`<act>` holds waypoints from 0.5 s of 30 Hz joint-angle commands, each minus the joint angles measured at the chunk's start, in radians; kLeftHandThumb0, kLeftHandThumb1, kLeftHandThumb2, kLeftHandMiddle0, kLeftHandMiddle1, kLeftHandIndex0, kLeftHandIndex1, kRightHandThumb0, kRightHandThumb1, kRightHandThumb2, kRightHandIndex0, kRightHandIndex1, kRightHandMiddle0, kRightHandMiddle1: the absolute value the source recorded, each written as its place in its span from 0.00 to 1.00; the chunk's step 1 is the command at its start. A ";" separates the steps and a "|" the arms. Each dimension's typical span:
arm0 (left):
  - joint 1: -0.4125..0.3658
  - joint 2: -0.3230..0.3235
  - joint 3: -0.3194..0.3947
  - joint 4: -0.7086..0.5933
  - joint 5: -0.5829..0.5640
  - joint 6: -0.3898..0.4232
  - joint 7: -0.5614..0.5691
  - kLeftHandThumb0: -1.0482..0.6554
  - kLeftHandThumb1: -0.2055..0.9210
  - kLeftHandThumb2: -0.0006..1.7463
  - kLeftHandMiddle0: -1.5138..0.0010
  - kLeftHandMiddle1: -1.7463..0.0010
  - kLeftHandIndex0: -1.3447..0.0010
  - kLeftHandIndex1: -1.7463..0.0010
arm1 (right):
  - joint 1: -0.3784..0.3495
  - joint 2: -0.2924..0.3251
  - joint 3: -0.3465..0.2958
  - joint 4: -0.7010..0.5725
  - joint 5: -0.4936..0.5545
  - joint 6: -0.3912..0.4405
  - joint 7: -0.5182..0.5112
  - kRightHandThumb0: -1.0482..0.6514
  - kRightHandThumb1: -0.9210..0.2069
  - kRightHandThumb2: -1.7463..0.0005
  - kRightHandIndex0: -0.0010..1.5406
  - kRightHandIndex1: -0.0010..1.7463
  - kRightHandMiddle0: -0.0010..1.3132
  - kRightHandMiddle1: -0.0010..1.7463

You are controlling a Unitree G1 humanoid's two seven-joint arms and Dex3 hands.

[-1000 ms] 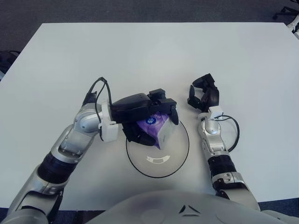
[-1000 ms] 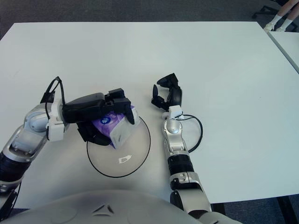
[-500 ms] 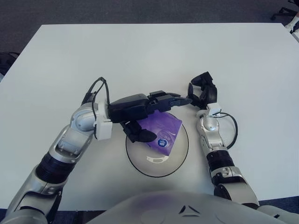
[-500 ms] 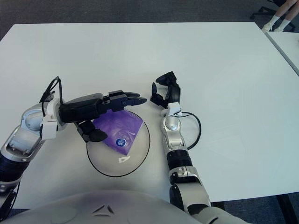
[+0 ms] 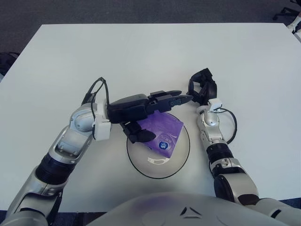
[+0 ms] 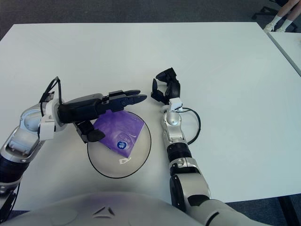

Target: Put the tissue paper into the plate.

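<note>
A large white table [image 5: 150,52] fills most of the view, its surface evenly lit. Beyond its far edge lies dark grey carpeted floor [image 5: 141,12]. A second white table's corner [image 6: 289,40] shows at the right margin.

Two head-mounted views, set slightly apart side by side, look forward and down from close above the near edge of a white table [image 5: 150,52]. Both share nearly the whole tabletop; the right view reaches farther right, past the table's edge.
</note>
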 commanded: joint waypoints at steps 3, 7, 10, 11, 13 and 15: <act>0.019 0.009 0.020 0.011 -0.005 -0.039 -0.012 0.00 1.00 0.54 1.00 1.00 1.00 1.00 | 0.180 -0.022 -0.021 0.261 -0.013 -0.085 0.014 0.37 0.32 0.42 0.47 0.90 0.32 1.00; 0.021 0.013 0.036 0.009 0.003 -0.042 -0.002 0.00 1.00 0.53 1.00 1.00 1.00 1.00 | 0.178 -0.019 -0.018 0.263 -0.027 -0.086 -0.006 0.37 0.33 0.41 0.47 0.92 0.33 1.00; 0.034 0.015 0.048 -0.007 0.000 0.013 0.012 0.00 1.00 0.52 1.00 1.00 1.00 1.00 | 0.181 -0.021 -0.013 0.257 -0.039 -0.084 -0.020 0.37 0.34 0.40 0.46 0.93 0.33 1.00; 0.039 0.014 0.053 -0.011 -0.002 0.030 0.018 0.00 1.00 0.52 1.00 1.00 1.00 1.00 | 0.183 -0.022 -0.012 0.254 -0.041 -0.084 -0.023 0.37 0.34 0.40 0.47 0.94 0.34 1.00; 0.118 -0.021 0.083 0.006 0.018 0.055 0.088 0.02 1.00 0.51 1.00 1.00 1.00 1.00 | 0.239 -0.010 0.004 0.129 -0.060 -0.057 -0.037 0.37 0.35 0.39 0.47 0.95 0.34 1.00; 0.175 -0.079 0.111 0.005 0.044 0.093 0.182 0.05 1.00 0.51 1.00 0.90 1.00 0.97 | 0.289 0.001 0.022 0.015 -0.084 -0.026 -0.055 0.37 0.35 0.39 0.47 0.96 0.34 1.00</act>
